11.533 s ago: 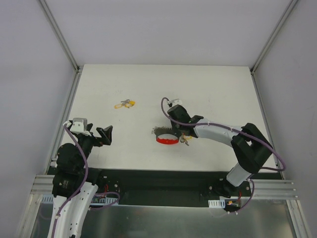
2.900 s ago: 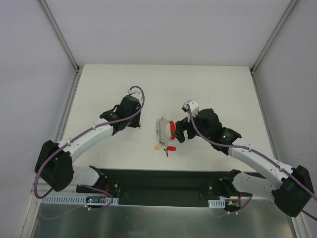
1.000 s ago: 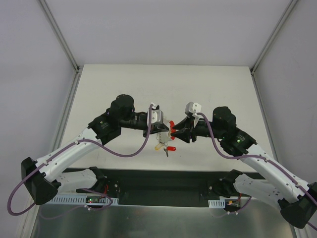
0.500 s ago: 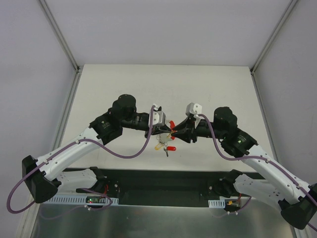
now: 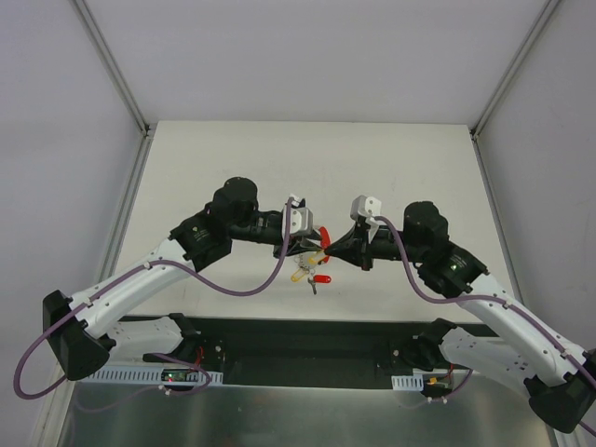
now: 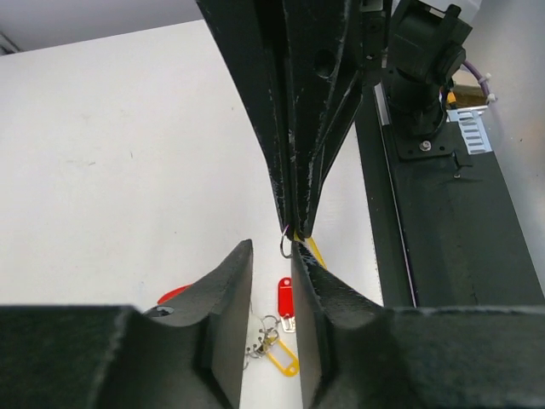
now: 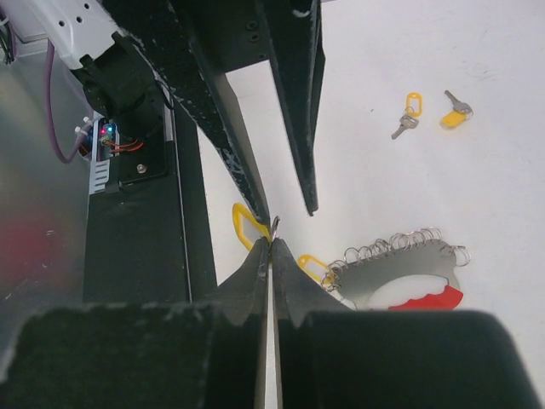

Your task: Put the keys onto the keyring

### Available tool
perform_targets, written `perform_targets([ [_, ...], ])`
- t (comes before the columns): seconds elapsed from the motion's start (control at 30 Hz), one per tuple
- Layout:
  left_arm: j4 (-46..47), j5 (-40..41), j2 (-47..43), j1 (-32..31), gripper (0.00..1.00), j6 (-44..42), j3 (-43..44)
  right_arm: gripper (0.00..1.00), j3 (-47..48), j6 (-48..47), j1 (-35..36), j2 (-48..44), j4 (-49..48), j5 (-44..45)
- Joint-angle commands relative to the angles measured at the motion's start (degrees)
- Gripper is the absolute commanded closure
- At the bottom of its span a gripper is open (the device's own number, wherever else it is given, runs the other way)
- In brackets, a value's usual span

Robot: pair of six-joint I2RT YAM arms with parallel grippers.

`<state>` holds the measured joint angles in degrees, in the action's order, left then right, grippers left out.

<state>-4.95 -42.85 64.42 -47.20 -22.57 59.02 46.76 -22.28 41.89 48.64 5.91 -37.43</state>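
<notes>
Right hand is clenched tight on a key. It pinches at the very fingertips, so the yellow head hangs to one side and the small wire loop pokes clear past the tips. That grip, I judge, leaves the loop free to be hooked. Left hand faces it tip to tip, released, its fingers slightly parted with nothing between them. The key sits just beyond that gap, so this looks like a hand-over or a joint steadying, though I cannot tell which. Both arms reach in from their own sides and meet over the middle of the bench, probably because so small a part needs two hands and both wrist cameras close on it.

Keyring lies flat on the bench far below the meeting point. Its grey strap is fringed with little rings and the red curve runs along one edge. It is far enough that the key should need a long move down to reach it. A red tag and a yellow tag lie beside those rings; whether they are threaded on is too small to tell. Two more keys rest near each other, well apart from the keyring and untouched, so the task seems far from done
</notes>
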Motion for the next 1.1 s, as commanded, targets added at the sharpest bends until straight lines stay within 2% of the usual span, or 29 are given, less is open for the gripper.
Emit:
perform_targets([
  [0.0, 2.0, 4.2, -2.7, -0.6, 0.71, -1.4, -0.3, 0.99, 3.8, -1.3, -0.1, 0.6, 2.2, 1.4],
  [0.03, 1.9, 5.6, -3.3, -0.6, 0.68, -1.5, -0.7, 0.99, 5.1, -1.2, -0.1, 1.0, 5.0, 3.9],
  [0.07, 1.9, 7.7, -4.7, -0.6, 0.6, -1.6, -1.7, 0.99, 6.0, -1.4, -0.1, 2.8, 7.2, 5.3],
  [0.17, 1.7, 17.0, -7.8, -0.5, 0.51, -0.4, -3.9, 0.99, 10.2, 0.5, -0.1, 6.3, 16.6, 13.2],
  [0.23, 1.6, 26.6, -10.1, -0.6, 0.37, 1.6, -5.0, 0.99, 13.1, 1.7, -0.3, 10.8, 24.4, 19.7],
  [0.3, 0.5, 33.5, -11.6, -0.6, 0.26, 4.5, -6.4, 0.99, 14.3, 4.1, -1.1, 15.5, 29.4, 23.8],
  [0.33, -0.2, 39.5, -12.6, -0.6, 0.23, 5.5, -6.6, 0.99, 14.7, 5.0, -2.1, 16.9, 33.5, 24.6],
  [0.43, -6.5, 50.3, -13.6, -0.5, 0.21, 9.3, -4.9, 0.99, 14.6, 7.9, -3.7, 22.1, 38.9, 27.6],
  [0.5, -11.4, 54.4, -14.1, -0.5, 0.2, 10.9, -4.2, 0.99, 14.4, 8.6, -5.6, 24.8, 40.4, 30.0],
  [0.67, -15.8, 65.1, -16.1, 0.1, 0.18, 11.0, -7.9, 0.99, 16.9, 8.0, -8.8, 35.8, 43.7, 34.5],
  [0.93, -15.8, 66.8, -16.9, 5.8, 0.18, 10.7, -10.8, 0.99, 24.2, 4.6, -10.0, 49.7, 43.0, 42.9],
  [1.07, -15.8, 69.2, -17.2, 6.1, 0.16, 10.2, -11.9, 0.99, 27.2, 3.1, -10.7, 55.1, 42.2, 45.0],
])
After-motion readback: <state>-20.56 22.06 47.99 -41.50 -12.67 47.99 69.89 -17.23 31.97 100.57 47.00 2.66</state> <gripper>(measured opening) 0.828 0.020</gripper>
